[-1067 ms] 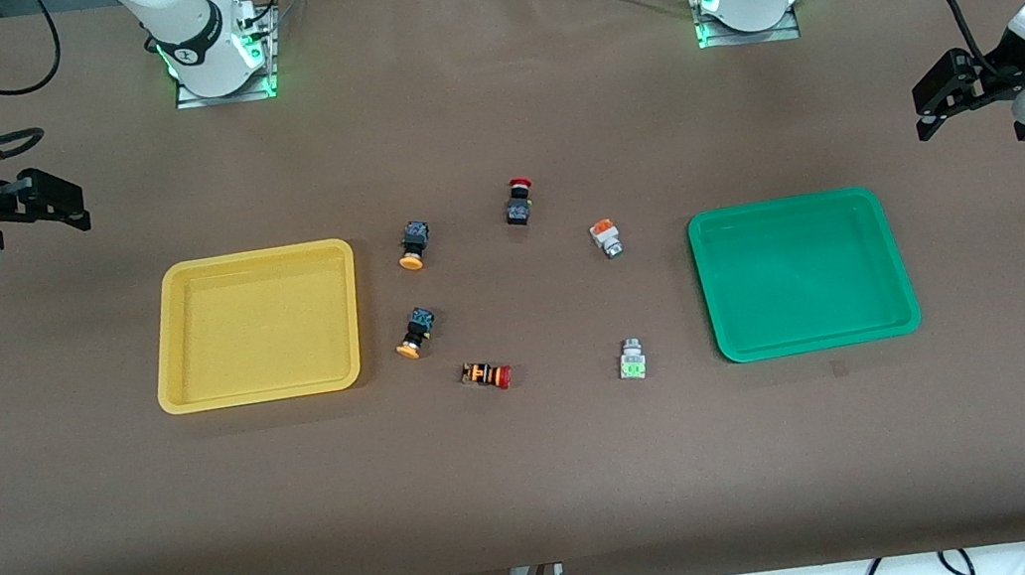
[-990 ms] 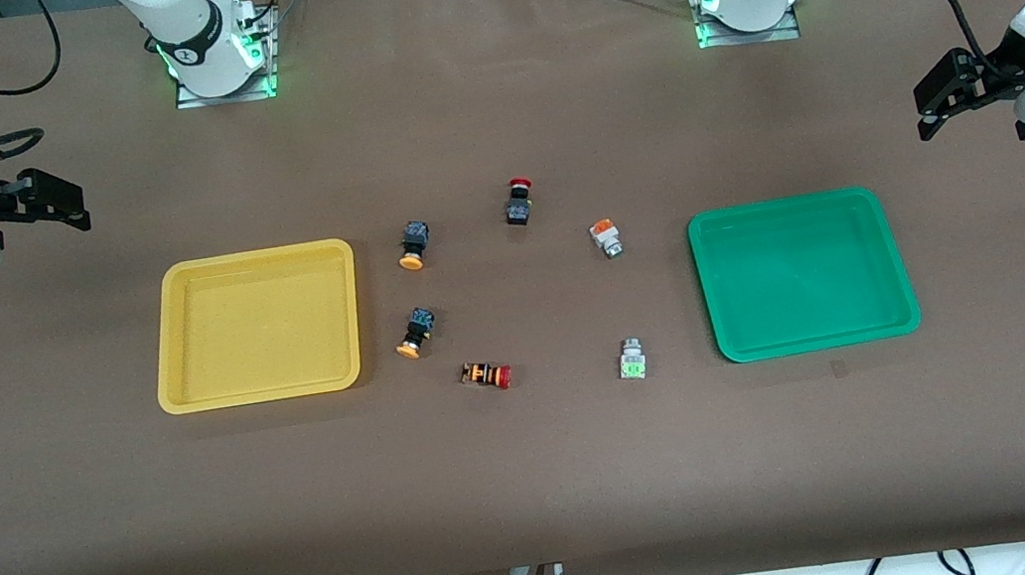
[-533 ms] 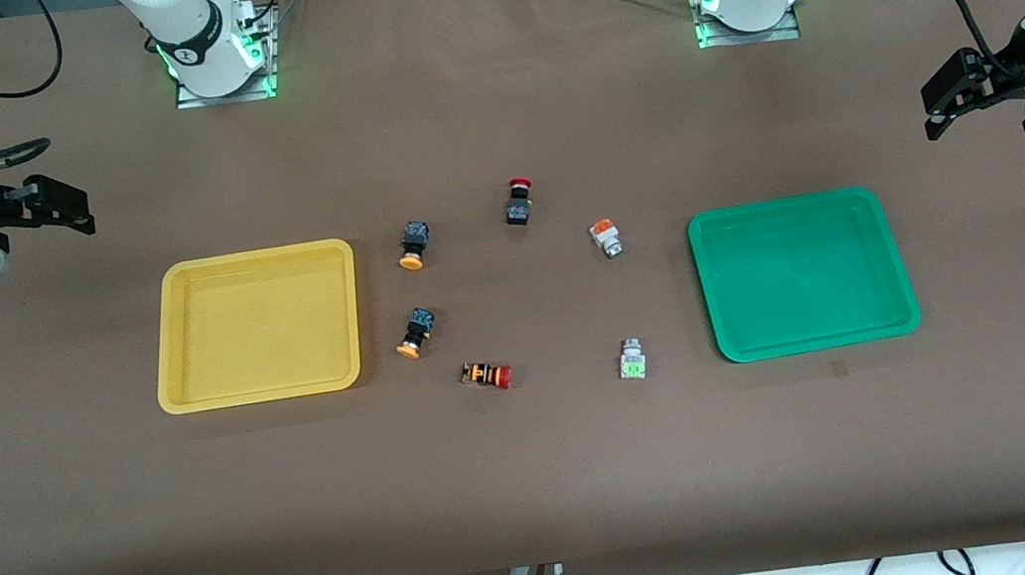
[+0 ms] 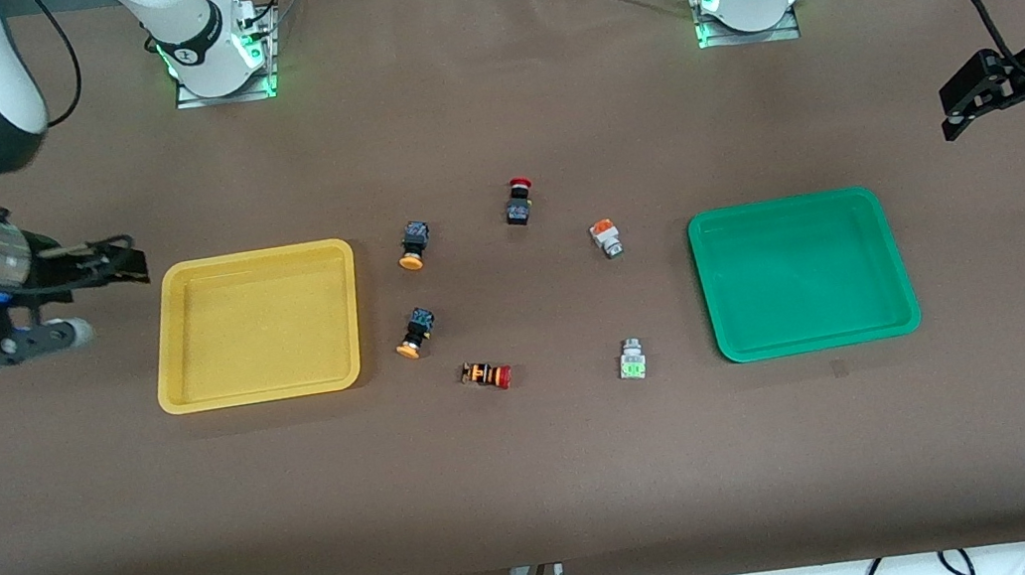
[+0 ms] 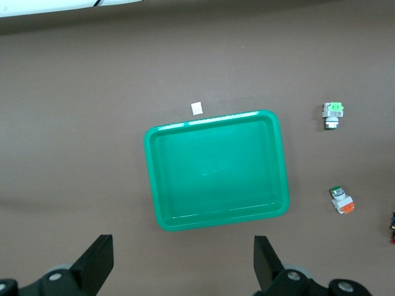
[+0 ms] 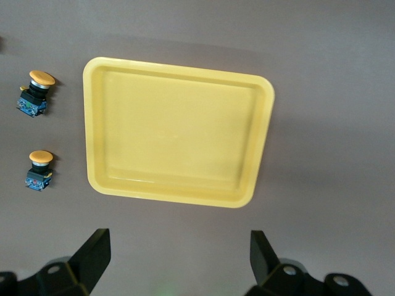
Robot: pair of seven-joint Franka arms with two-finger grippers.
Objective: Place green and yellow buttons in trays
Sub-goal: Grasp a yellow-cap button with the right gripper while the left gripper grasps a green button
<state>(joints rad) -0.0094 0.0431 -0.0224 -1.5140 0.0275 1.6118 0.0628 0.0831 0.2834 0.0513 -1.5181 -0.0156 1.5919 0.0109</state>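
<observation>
The yellow tray (image 4: 248, 257) lies toward the right arm's end and the green tray (image 4: 792, 204) toward the left arm's end; both are empty. Between them lie two black buttons with yellow-orange caps (image 4: 412, 244) (image 4: 416, 332), a silvery green-capped button (image 4: 606, 237) with an orange back end and a white-grey green-faced button (image 4: 632, 360). My right gripper (image 4: 126, 264) is open and empty, beside the yellow tray (image 6: 179, 132). My left gripper (image 4: 954, 110) is open and empty, past the green tray (image 5: 216, 169). The left wrist view shows the green-faced button (image 5: 333, 114).
A black switch with a red mushroom cap (image 4: 517, 200) and an orange-and-black striped switch with a red cap (image 4: 487, 374) lie among the buttons. A small pale mark (image 5: 196, 108) sits on the brown cloth by the green tray.
My right arm has swung in, bringing its gripper close beside the yellow tray. My left gripper has drifted slightly toward its own end of the table. Nothing on the table moved.
</observation>
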